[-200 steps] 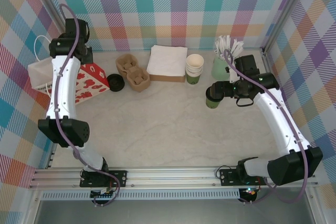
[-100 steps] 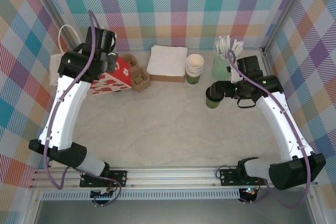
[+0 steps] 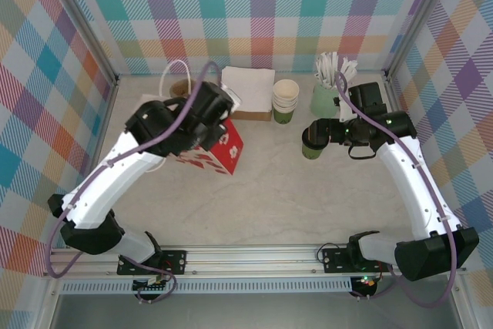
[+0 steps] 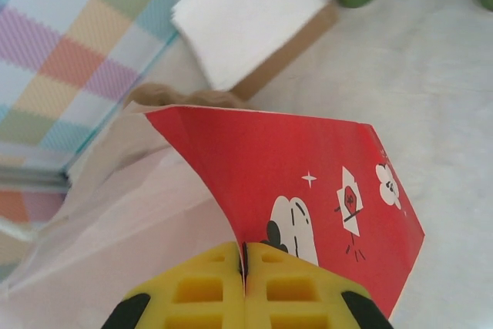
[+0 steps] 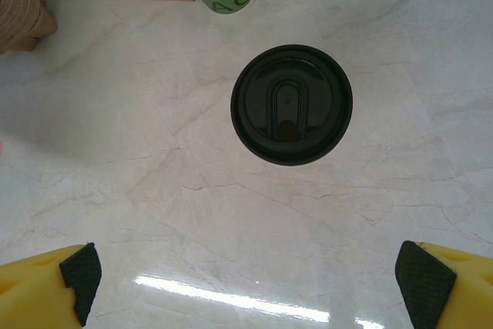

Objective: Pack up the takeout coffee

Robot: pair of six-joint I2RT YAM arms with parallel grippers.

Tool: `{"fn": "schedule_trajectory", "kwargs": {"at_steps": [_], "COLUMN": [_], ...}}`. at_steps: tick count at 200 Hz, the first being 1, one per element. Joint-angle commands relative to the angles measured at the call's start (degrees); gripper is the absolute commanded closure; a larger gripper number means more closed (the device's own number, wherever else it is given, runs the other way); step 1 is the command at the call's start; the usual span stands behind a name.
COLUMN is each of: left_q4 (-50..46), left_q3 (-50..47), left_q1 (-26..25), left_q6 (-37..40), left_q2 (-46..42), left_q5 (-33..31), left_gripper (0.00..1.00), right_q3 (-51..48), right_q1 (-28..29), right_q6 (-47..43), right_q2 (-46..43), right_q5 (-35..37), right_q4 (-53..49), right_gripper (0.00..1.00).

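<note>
I saw my left gripper (image 4: 245,260) clenched on the top edge of the red paper bag (image 4: 308,182), left of centre, my right gripper (image 5: 248,276) spread wide above the takeout coffee (image 5: 292,104), black-lidded, upright on the table (image 5: 154,190), near the stacked cups (image 3: 285,100).

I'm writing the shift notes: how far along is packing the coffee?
Done: the takeout coffee already wears its black lid. In hand: the left gripper is shut on the edge of the red paper bag, mid-table, apart from the cup. The right gripper hangs open above the lid, holding nothing. Left: grasp the cup and set it in the bag.
</note>
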Motion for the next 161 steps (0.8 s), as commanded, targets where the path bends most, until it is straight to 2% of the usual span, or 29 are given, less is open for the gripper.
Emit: {"fn": "schedule_trajectory", "kwargs": {"at_steps": [1, 36, 68, 102, 114, 124, 161], "left_q4": [-0.3, 1.9, 4.6, 6.8, 7.4, 7.4, 8.0], "left_q3": [-0.5, -1.0, -3.0, -5.8, -6.6, -6.6, -6.5], "left_q1": [-5.2, -9.7, -10.9, -11.0, -10.9, -11.0, -11.0], "left_q6": [-0.3, 1.4, 2.1, 2.1, 1.9, 1.3, -0.7], "left_q2": [2.8, 7.6, 10.3, 10.1, 9.6, 9.2, 6.6], "left_q5": [1.0, 5.6, 10.3, 11.5, 12.1, 12.4, 13.1], "left_gripper": [1.00, 1.00, 1.00, 0.97, 0.90, 0.80, 0.53], "right_q3": [-0.6, -0.5, -0.8, -1.3, -1.4, -1.4, -1.3], "right_q1": [-0.2, -0.3, -0.6, -1.1, -1.2, -1.2, -1.3], "right_q6": [1.4, 3.2, 3.4, 3.2, 3.1, 3.1, 3.0], "right_q2": [-0.5, -0.3, -0.2, 0.0, -0.1, -0.2, -0.2], "right_q5": [1.0, 5.4, 5.9, 7.0, 6.9, 6.7, 5.8], "right_q4": [-0.1, -1.1, -1.1, -1.4, -1.4, -1.4, -1.0], "right_gripper": [0.00, 0.00, 0.00, 0.00, 0.00, 0.00, 0.00]}}
